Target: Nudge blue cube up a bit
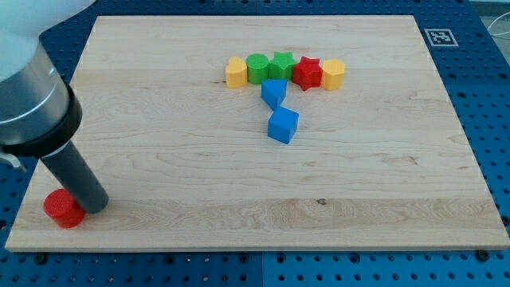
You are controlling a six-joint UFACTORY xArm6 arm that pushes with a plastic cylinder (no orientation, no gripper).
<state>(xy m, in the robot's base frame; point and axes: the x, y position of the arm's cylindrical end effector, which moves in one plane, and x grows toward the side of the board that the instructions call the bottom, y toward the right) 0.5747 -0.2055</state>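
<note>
The blue cube [283, 125] lies near the middle of the wooden board [239, 183]. Just above it sits a second blue block [273, 92], of irregular shape. My tip [94, 206] is at the board's lower left corner, touching or right beside a red round block [63, 209]. The tip is far to the left of and below the blue cube.
A row of blocks runs along the upper middle: a yellow block [235, 72], a green round block [257, 68], a green star [282, 65], a red star [307, 73] and a yellow block [332, 73]. A marker tag [440, 37] sits at the top right.
</note>
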